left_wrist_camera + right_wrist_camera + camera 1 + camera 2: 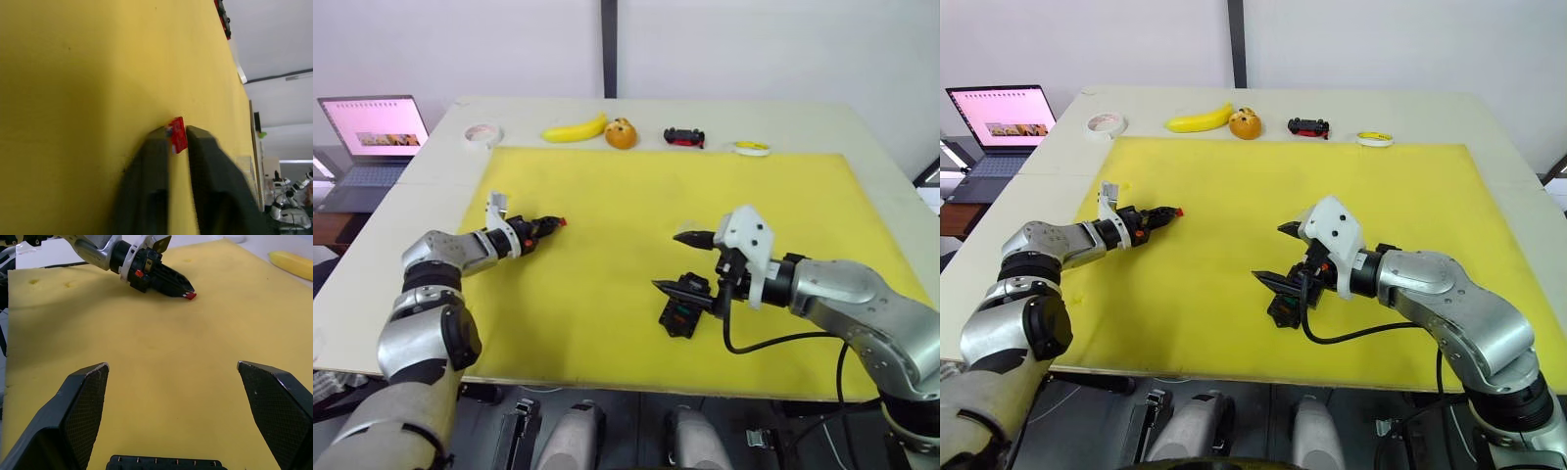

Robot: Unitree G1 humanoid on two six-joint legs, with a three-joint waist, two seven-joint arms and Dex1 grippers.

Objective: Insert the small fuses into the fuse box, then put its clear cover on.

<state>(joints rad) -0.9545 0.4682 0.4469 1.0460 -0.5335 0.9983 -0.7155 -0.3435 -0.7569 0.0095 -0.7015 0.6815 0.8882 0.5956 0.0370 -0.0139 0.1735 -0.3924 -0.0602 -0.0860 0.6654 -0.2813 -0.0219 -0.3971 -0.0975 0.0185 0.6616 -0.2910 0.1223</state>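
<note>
1. On the table (401, 225), a yellow mat (607, 196) covers most of the surface.
2. Right gripper (680, 261): fingers spread wide apart, holding nothing, poised just above the fuse box (681, 315).
3. Left gripper (1173, 212): fingers closed together on the red fuse (178, 135), held at the tips above the mat's left side, well apart from the fuse box.
4. The fuse box lies flat near the mat's front edge, right of centre; its slot row shows in the right wrist view.
</note>
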